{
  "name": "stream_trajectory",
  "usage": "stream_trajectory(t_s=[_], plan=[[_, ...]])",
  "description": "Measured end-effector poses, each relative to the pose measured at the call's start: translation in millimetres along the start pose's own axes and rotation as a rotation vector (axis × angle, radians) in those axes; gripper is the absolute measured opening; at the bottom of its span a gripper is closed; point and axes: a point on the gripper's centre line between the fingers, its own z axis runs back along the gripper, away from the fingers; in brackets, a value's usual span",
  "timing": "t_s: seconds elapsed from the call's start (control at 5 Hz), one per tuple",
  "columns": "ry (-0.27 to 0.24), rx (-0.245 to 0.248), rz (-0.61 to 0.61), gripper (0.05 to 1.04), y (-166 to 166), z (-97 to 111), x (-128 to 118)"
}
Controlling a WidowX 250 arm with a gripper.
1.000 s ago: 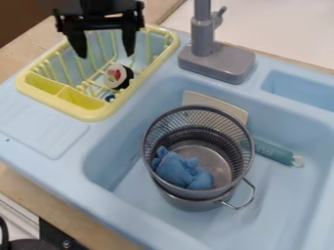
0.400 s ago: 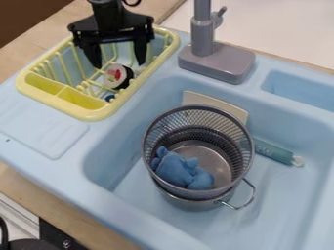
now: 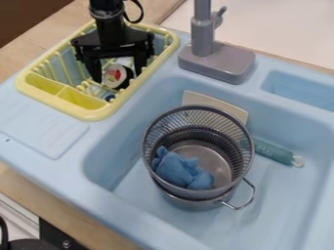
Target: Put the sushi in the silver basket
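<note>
End effector (image 3: 118, 76): black, hanging low over the dish rack (image 3: 91, 115), spread wide, with one finger to each side of the sushi (image 3: 114, 77) – contact too unclear to tell.
Arm (image 3: 108, 10): black, down from the top edge, with a thin black cable (image 3: 139, 10) looping out beside it.
Sushi: lying inside the yellow dish rack, well apart from the silver basket (image 3: 233, 128); tilted, with a white round face, a red and green centre and a dark outer band.
Dish rack: yellow, set into the upper left of the light blue sink unit (image 3: 42, 132); prongs inside, two small compartments at the near left end.
Beside the sushi: a small dark round item (image 3: 110, 98), low among the prongs, partly hidden.
Silver basket: mesh-walled, standing upright in the basin (image 3: 274, 205), on or in a metal pot (image 3: 189, 203) – exact fit hard to tell.
In the silver basket: a blue soft toy (image 3: 182, 171), crumpled towards the near left side.
Pot handle (image 3: 250, 195): wire loop, sticking out at the lower right.
Behind the silver basket: a utensil with a cream blade (image 3: 215, 103) and a teal handle (image 3: 273, 152), partly covered.
Faucet (image 3: 215, 62): grey, upright at the back edge of the sink unit.
Tabletop (image 3: 72, 210): wooden, under the sink unit.
</note>
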Motion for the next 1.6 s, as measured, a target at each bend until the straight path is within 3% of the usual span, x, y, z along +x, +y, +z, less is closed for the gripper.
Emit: stream_trajectory(t_s=[0.2, 0.4, 0.6, 0.8, 1.0, 1.2, 1.6], plan=[[0.005, 0.006, -0.002, 0.913, -0.1, -3.2, -1.2], [0.007, -0.017, -0.023, 0.666, -1.2, -4.2, -5.5], [0.014, -0.023, -0.018, 0.539, 1.8, 5.8, -9.0], [0.0, 0.014, -0.018, 0.519, 8.1, 17.4, -9.8], [0.024, -0.01, -0.011, 0.516, 11.5, 35.0, -15.2], [-0.021, -0.004, -0.009, 0.516, 14.9, 64.2, -19.6], [-0.021, -0.075, -0.032, 0.516, 7.1, 103.6, -52.5]])
